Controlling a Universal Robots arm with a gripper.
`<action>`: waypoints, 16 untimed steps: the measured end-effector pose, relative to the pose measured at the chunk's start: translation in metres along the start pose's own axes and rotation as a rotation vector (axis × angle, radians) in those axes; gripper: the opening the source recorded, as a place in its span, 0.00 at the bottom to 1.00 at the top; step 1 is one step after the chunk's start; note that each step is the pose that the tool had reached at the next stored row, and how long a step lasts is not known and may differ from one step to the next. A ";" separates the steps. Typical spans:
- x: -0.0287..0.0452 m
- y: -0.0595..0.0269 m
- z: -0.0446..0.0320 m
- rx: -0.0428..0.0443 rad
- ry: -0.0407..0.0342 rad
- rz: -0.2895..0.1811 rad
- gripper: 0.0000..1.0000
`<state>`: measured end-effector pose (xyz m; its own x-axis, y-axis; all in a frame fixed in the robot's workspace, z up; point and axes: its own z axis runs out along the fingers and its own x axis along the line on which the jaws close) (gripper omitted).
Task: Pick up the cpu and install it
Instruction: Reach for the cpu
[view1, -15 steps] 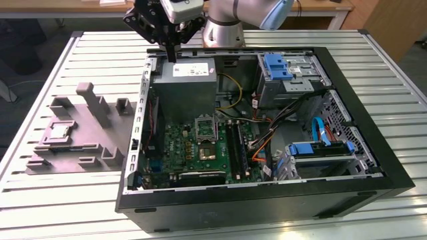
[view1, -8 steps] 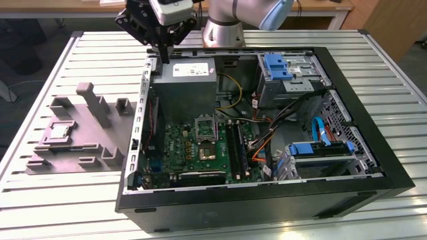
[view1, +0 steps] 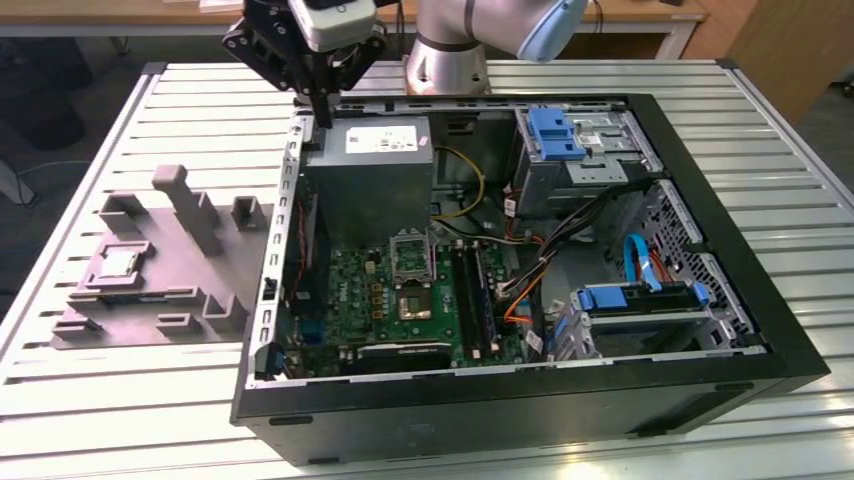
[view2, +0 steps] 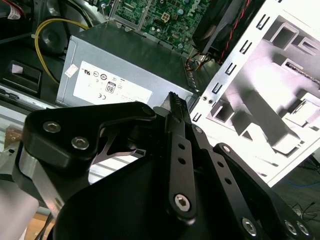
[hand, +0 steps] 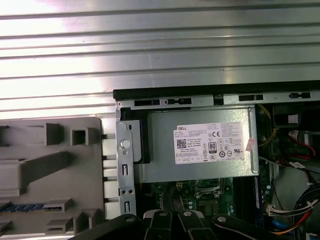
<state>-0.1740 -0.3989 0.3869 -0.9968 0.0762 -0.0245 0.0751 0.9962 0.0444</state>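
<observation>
While the pincer (view1: 322, 112) hung over the case's (view1: 534, 410) back corner, just beside the power supply (view1: 380, 170), its fingers (view2: 176, 120) were pressed together in the second wrist view, with nothing between them. The cpu (view1: 118, 263) lay flat in a recess of the grey fixture (view1: 200, 300) on the table (view1: 801, 100), outside the case and well apart from the pincer, toward the exterior view's left.

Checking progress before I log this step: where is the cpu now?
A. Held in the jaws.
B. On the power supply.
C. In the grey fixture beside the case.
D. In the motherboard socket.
C: in the exterior view the cpu lies in a recess of the grey fixture.
</observation>
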 end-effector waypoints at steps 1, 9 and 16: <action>0.0002 0.0000 0.0000 0.0000 0.0000 0.000 0.11; 0.0063 -0.0005 -0.0002 0.0000 0.0000 0.000 0.11; 0.0307 -0.0023 -0.0005 0.0001 0.0000 0.000 0.11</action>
<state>-0.2049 -0.3989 0.3866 -0.9968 0.0762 -0.0245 0.0751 0.9962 0.0443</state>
